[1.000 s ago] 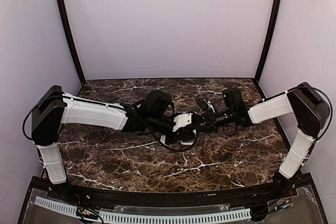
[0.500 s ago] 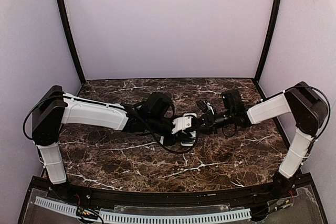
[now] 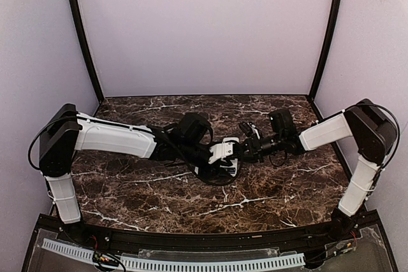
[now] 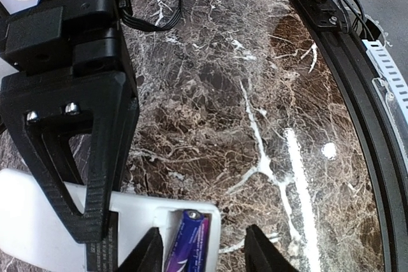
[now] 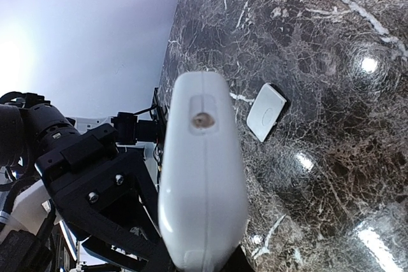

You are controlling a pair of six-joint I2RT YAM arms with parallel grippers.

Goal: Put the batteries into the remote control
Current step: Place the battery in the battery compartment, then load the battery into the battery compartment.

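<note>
The right gripper (image 5: 199,264) clamps the remote control (image 5: 203,176); the left gripper (image 4: 203,254), jaws parted, straddles two batteries (image 4: 186,241) lying in the recess between them. Hazard: one battery looks only partly seated, so any tilt could spill it

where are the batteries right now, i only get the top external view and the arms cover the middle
Observer: The left wrist view shows two batteries lying in the recess in the white back of the remote control.
Operator: is the left gripper clamped on them
Observer: No. The left gripper has its fingers apart, with a gap wider than the batteries.
Operator: and where's the cover
Observer: The right wrist view shows the white cover plate lying flat on the table, apart from the remote control.
</note>
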